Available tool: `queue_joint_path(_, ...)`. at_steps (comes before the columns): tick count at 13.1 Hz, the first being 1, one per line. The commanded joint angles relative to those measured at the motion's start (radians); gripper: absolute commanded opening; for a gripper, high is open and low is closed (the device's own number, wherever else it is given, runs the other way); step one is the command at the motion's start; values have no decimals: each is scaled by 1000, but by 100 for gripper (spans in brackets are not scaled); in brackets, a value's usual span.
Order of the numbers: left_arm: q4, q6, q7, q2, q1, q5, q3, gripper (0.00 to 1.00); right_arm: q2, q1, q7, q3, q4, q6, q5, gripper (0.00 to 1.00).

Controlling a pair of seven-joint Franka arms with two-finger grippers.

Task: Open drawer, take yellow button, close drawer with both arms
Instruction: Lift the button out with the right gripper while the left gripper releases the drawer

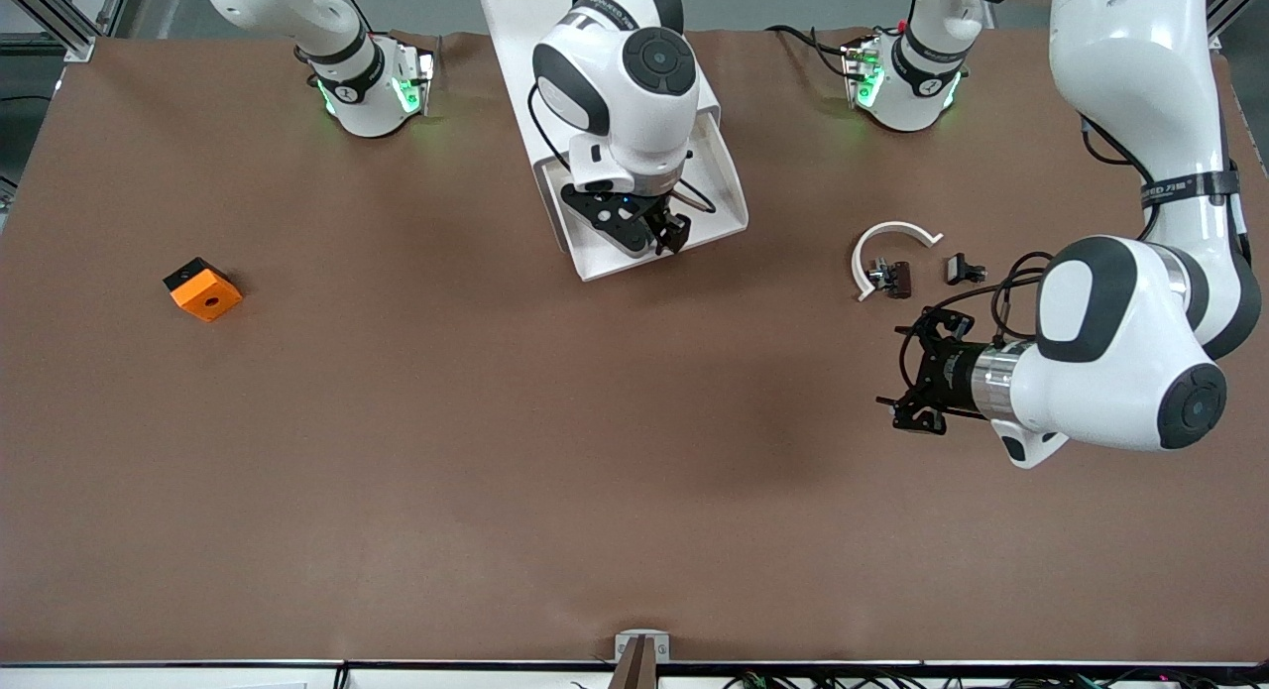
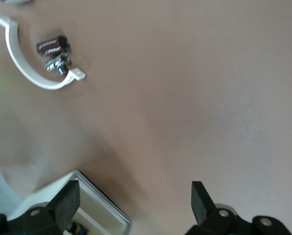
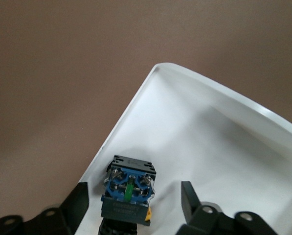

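The white drawer [image 1: 719,188] stands pulled open from its white cabinet [image 1: 511,45] near the robots' bases. My right gripper [image 1: 656,235] hangs down into the drawer and hides the button in the front view. In the right wrist view the button [image 3: 128,188], with a blue and dark blocky body and a bit of orange at its edge, lies on the drawer floor [image 3: 199,142]. It sits between the open fingers of my right gripper [image 3: 133,195], apart from both. My left gripper [image 1: 889,366] is open and empty over bare table, toward the left arm's end. It also shows in the left wrist view [image 2: 134,193], open, with a drawer corner [image 2: 104,203] beside one finger.
An orange square block [image 1: 203,289] with a centre hole lies toward the right arm's end. A white curved clip [image 1: 892,235], a small brown and black part [image 1: 890,277] and a small black part [image 1: 964,268] lie just farther from the front camera than my left gripper. A small bracket [image 1: 641,649] sits at the table's front edge.
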Motion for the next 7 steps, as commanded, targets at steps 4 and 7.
queue_joint_path(4,-43,65,182,-74,-87,133,-16,100,-4,-19,-46,3,7,-1,69,17)
queue_joint_path(7,-93,105,204,-116,-106,167,-30,100,-14,-36,-43,1,30,-6,70,17)
